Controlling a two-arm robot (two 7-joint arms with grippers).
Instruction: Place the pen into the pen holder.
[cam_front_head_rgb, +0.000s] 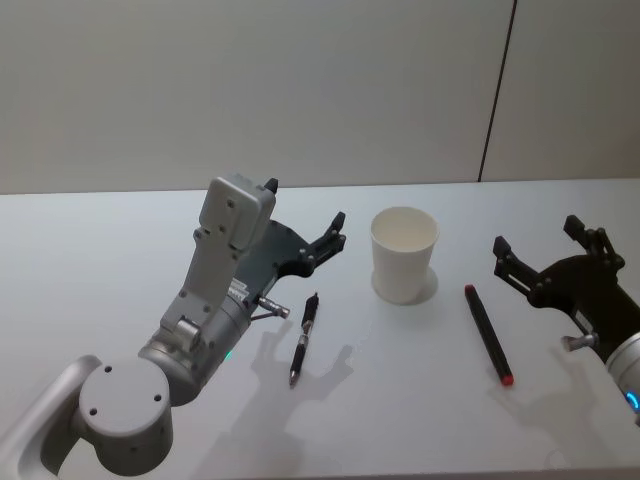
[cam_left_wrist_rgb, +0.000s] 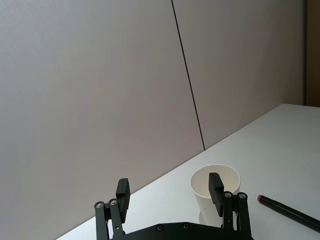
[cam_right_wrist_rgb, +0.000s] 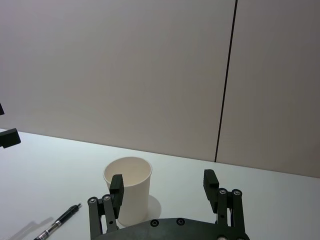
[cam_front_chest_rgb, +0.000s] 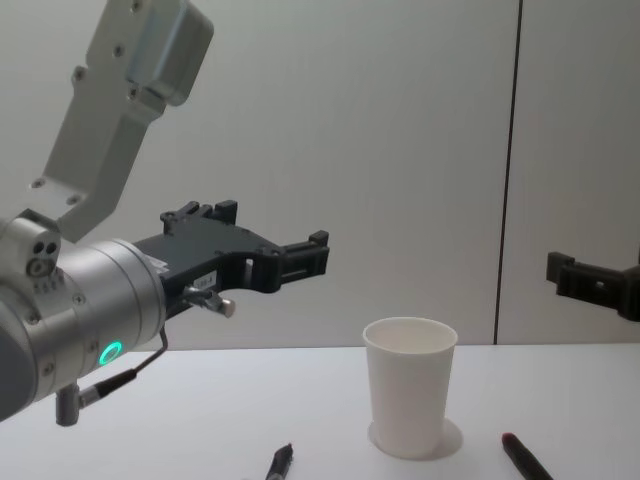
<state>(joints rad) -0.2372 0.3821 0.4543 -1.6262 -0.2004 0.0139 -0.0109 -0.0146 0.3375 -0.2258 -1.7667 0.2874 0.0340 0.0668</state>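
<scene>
The pen holder, a white paper cup, stands upright mid-table. A black pen with a clear grip lies flat to its left. A dark pen with red ends lies flat to its right. My left gripper hovers open and empty above the table, left of the cup and behind the black pen. My right gripper hangs open and empty to the right of the cup, beyond the red-ended pen. The left wrist view shows the cup past the open left gripper. The right wrist view shows the cup and black pen.
The white table runs back to a plain grey wall with a dark vertical seam. In the chest view the cup stands between the left gripper and the right gripper.
</scene>
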